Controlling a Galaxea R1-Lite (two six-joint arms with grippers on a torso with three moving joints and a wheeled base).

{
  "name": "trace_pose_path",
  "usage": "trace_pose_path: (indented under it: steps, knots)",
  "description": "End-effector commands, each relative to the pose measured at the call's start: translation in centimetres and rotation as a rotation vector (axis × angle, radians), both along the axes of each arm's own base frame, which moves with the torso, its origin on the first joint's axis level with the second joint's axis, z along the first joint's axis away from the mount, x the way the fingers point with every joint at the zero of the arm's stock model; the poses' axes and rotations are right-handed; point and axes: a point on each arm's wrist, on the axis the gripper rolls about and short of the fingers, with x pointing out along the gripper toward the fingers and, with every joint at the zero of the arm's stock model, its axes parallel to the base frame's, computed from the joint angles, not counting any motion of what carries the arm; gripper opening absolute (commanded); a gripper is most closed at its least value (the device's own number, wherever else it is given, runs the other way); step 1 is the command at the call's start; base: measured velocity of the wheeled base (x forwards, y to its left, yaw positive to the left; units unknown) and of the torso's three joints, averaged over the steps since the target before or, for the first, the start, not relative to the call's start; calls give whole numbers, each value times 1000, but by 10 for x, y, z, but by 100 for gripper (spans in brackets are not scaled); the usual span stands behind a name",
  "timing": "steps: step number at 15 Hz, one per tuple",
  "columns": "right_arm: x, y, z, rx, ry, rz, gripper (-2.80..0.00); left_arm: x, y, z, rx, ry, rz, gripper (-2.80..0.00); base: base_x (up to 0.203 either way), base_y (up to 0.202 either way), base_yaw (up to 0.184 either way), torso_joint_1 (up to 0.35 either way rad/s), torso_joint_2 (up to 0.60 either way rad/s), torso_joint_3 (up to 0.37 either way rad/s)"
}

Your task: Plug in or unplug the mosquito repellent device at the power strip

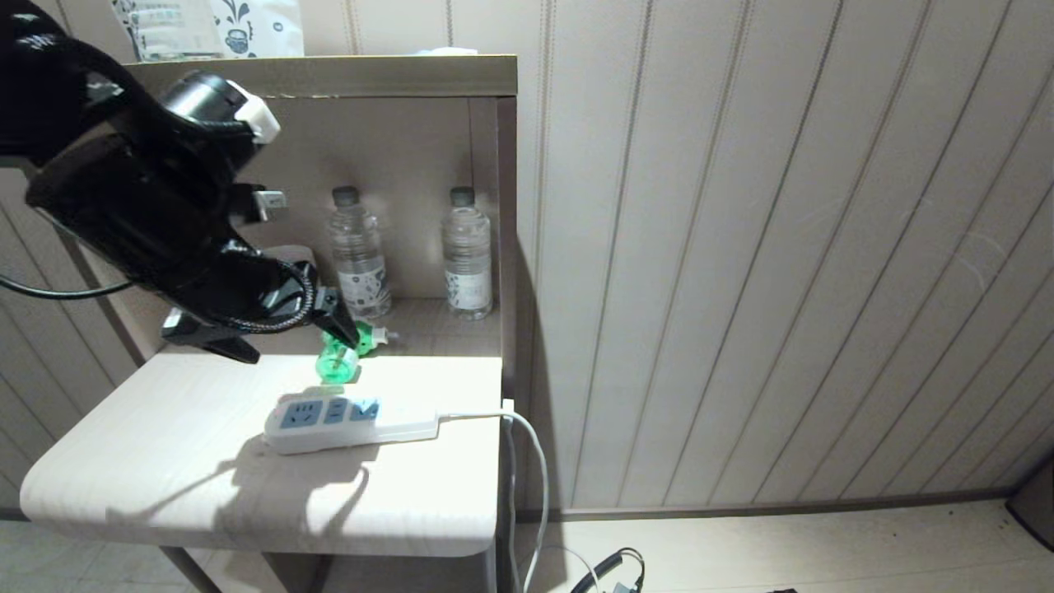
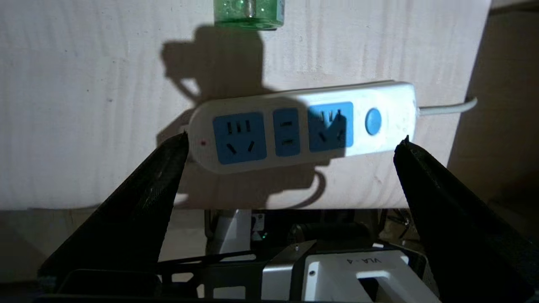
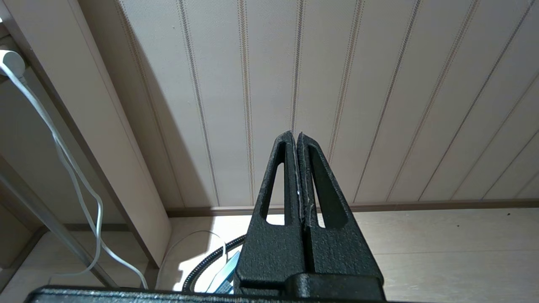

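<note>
While the left gripper (image 1: 284,342) hangs wide open by the mosquito repellent device (image 1: 342,356) (lying unplugged), it must grab it, then reach the power strip (image 1: 350,422).

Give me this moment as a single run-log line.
left claw: open, above power strip | mosquito repellent device: unplugged, lying on table behind strip | sockets: all free | right claw: shut, parked

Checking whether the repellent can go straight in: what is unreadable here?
- Mosquito repellent device: head view, the left claw covers part of it.
- Same device: left wrist view, cut off by the top edge.
- Power strip: left wrist view, shadow darkens its middle sockets.
</note>
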Motion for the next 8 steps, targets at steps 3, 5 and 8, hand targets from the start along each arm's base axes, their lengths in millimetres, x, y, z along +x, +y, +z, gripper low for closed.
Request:
trace_pose_path:
  steps: [3, 5, 8]
  knots:
    - [0, 0, 0, 0, 0, 0, -280, 52, -6, -49, 47, 83, 96, 0, 0, 0, 0, 0, 0, 0]
    - [0, 0, 0, 0, 0, 0, -280, 67, -3, -59, 30, 61, 131, 0, 0, 0, 0, 0, 0, 0]
    - [0, 0, 0, 0, -1, 1, -280, 79, -2, -70, 29, 58, 143, 0, 0, 0, 0, 0, 0, 0]
